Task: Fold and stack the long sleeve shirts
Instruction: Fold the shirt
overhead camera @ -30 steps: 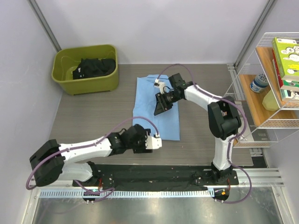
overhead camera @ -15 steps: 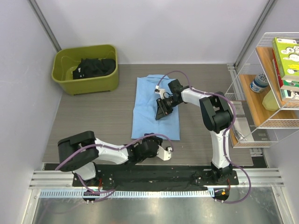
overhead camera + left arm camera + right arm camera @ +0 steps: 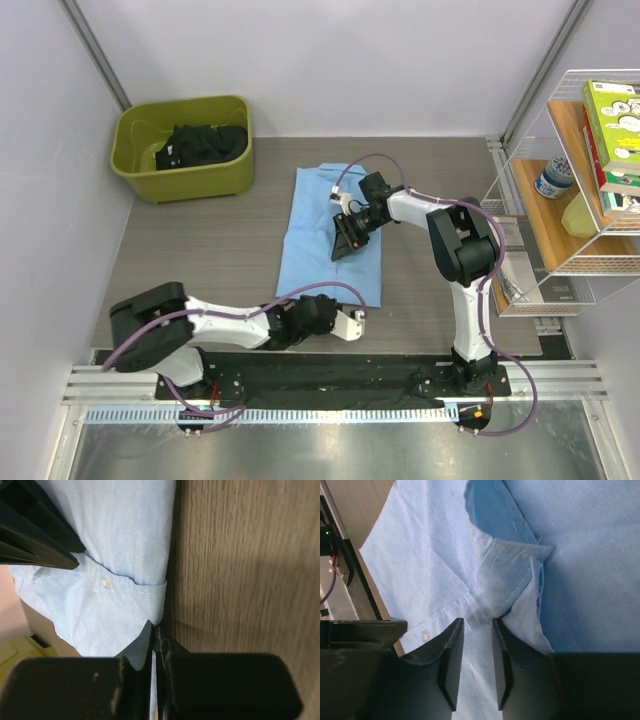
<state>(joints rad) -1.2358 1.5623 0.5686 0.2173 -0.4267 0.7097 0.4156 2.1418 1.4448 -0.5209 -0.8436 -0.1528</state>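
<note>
A light blue long sleeve shirt (image 3: 330,215) lies folded into a long strip in the middle of the table. Its near left corner (image 3: 150,605), with a button, shows in the left wrist view. My left gripper (image 3: 360,316) (image 3: 155,628) is low at that corner, shut, with a thin sliver of the hem between its tips. My right gripper (image 3: 345,243) (image 3: 476,622) rests on the shirt's middle beside a cuff (image 3: 512,575). Its jaws stand a little apart, and flat cloth runs between them.
An olive green bin (image 3: 130,165) holding dark clothes (image 3: 205,142) stands at the back left. A wire shelf (image 3: 590,270) with books and bottles lines the right side. Grey walls close the back and left. The black base rail (image 3: 330,375) runs along the near edge.
My left arm folded back and swung its gripper to the shirt's near left corner, where the jaws closed. The right gripper shifted slightly toward the shirt's middle.
</note>
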